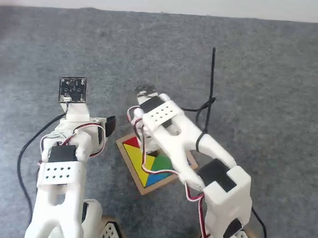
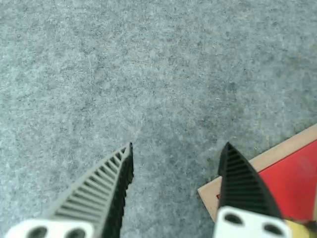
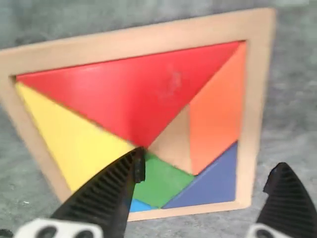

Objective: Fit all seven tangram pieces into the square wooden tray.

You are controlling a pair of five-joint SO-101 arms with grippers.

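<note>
left gripper (image 2: 178, 148): was spread wide, nothing held, by the tray (image 2: 262, 157) corner.
right gripper (image 3: 210, 161): was spread wide, nothing held, above the red piece (image 3: 133, 94).

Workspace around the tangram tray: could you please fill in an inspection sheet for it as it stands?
Surface: grey felt-like mat.
Job's things: square wooden tray holds red triangle, yellow triangle, orange piece, green square, dark blue triangle and light blue piece; a tan triangle among them may be an empty slot or a wooden piece, cannot tell.
Clutter: nothing seen.
Grippers: left gripper open over bare mat beside a tray corner; right gripper open above the tray.
Cables: looped black cable by the left arm; upright black cable beside the right arm.
Surroundings: pale strip beyond the mat's far edge.
</note>
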